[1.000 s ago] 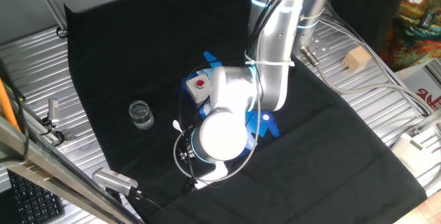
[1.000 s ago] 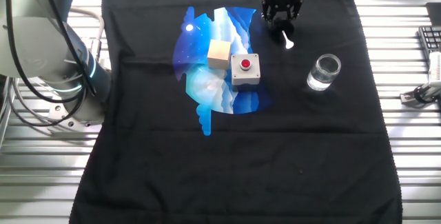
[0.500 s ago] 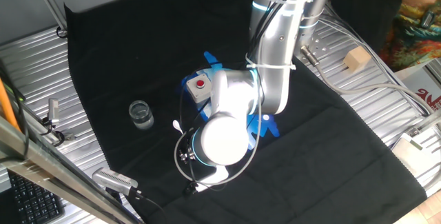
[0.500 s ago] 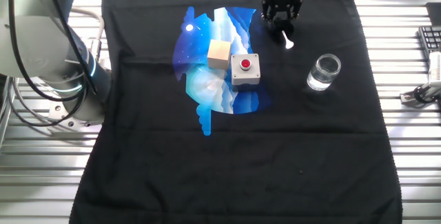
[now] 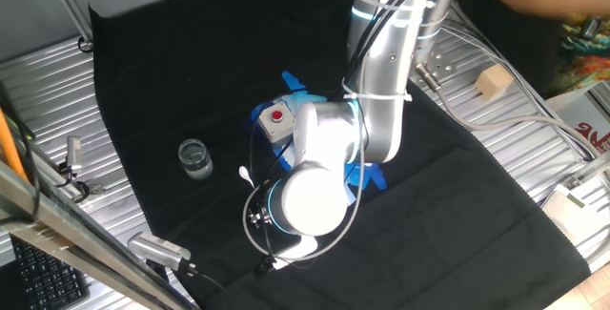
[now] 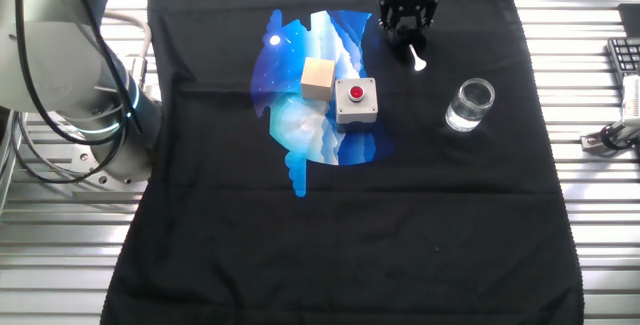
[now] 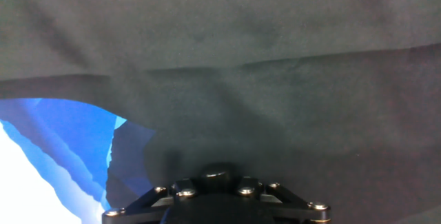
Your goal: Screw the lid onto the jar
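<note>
The gripper [image 6: 407, 31] stands low over the black cloth [image 6: 350, 215] at its far edge, fingers pointing down. The lid [image 6: 412, 47], a small black cap with a thin white rounded-tip piece, sits directly at the fingertips; the white piece projects from under the gripper toward the jar [image 6: 470, 104]. Whether the fingers are clamped on the lid or merely around it cannot be told from these views. The jar stands upright on the cloth, near the gripper but apart from it, on the side toward which the white tip points. A grey box with a red button [image 6: 356, 100] lies near the gripper on its other side, with a wooden cube [image 6: 318, 78] just beside the box, both on a blue and white patch [image 6: 300, 135]. The hand view shows only cloth, a corner of the patch and the gripper's base [image 7: 217, 200].
</note>
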Robot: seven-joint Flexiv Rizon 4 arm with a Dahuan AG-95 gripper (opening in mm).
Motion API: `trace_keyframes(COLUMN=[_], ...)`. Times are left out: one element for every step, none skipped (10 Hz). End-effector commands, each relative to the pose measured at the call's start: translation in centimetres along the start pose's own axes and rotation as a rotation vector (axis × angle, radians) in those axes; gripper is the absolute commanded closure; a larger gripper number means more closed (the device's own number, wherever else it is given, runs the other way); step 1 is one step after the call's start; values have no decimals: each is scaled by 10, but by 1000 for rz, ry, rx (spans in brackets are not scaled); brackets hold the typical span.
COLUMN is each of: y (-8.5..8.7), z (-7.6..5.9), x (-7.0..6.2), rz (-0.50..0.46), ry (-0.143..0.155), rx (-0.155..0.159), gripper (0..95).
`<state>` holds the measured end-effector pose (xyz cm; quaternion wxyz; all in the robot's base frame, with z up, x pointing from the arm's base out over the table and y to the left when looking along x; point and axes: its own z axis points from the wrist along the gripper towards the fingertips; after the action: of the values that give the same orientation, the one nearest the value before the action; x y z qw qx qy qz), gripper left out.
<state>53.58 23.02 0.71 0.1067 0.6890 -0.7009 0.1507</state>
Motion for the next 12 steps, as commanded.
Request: trace_keyframes(y=[1,1,1,1,1,1,1,1,1,1,1,1], z=[0,0,0,0,0,0,0,0,0,0,0,0], x=[1,1,1,1,1,1,1,1,1,1,1,1], rz=[2,2,6,9,11,12,13,17,21,25,26,26], ry=[6,6,8,8,7,7,6,7,7,8,11,14], rx=[2,2,2,2,2,3,3,2,3,3,4,4], gripper=[570,570,570,570,570,760,760,760,950,950,950,950])
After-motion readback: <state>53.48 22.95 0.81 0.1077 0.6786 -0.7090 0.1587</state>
